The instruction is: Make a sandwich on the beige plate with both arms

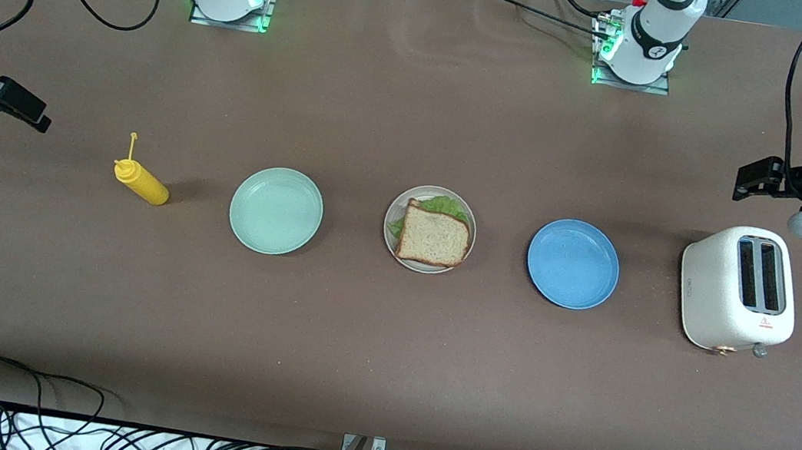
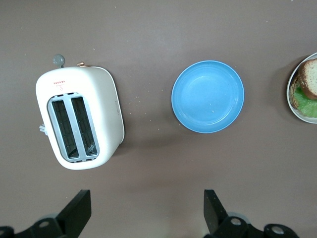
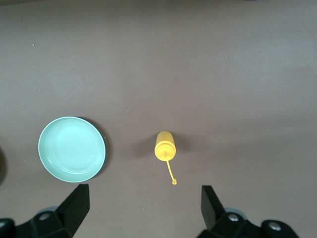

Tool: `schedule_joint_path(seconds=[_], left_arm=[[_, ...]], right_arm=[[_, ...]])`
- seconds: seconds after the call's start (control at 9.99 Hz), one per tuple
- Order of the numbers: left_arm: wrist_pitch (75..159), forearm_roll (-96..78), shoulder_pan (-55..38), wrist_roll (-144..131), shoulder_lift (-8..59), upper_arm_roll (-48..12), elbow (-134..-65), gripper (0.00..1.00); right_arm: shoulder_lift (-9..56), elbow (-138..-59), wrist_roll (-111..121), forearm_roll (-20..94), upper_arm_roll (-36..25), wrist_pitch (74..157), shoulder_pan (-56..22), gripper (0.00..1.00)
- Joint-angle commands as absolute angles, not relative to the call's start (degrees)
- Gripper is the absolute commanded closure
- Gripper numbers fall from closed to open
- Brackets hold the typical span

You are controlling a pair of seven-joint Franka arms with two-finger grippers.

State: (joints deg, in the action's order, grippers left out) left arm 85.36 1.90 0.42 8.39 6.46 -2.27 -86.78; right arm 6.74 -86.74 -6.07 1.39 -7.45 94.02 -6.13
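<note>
Nearest the front camera of everything on my table is the white toaster (image 1: pixel 738 291), standing at my left arm's end with both slots empty. A small red logo sits on its top by the slots, but I cannot read the lettering.

Farther along the same row, toward my right arm's end, come the blue plate (image 1: pixel 572 263), the beige plate (image 1: pixel 395 213), the mint green plate (image 1: pixel 276 210) and the yellow squeeze bottle (image 1: pixel 141 181) with its cap hanging open on its tether.

On the beige plate lies the sandwich (image 1: pixel 435 234): a toast slice on top, ruffled green lettuce showing from under it. I judge the stacking finished, which would explain why both side plates are bare and why I hold nothing.

My left gripper (image 2: pixel 146 210) hangs over the table beside the toaster, fingers spread wide apart, gripping nothing. My right gripper (image 3: pixel 143 208) hangs over the table near the bottle, fingers likewise wide apart. Both arms are drawn out to the table's ends, well apart from the sandwich, which I take as waiting clear of the finished plate.
</note>
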Motion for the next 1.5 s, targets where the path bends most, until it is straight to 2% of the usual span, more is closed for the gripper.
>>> schedule_joint_path(seconds=[0.0,1.4], left_arm=[[84.5,1.4,0.4,9.6,7.1,-2.2,-85.2,0.00],[84.5,1.5,0.2,9.7,7.1,-2.2,-85.2,0.00]], right_arm=[[7.1,-85.9,-6.9,1.2,-7.5,94.0,-6.2,0.00],[7.8,-85.4,-5.9,1.8,-7.6,94.8,-5.8,0.00]])
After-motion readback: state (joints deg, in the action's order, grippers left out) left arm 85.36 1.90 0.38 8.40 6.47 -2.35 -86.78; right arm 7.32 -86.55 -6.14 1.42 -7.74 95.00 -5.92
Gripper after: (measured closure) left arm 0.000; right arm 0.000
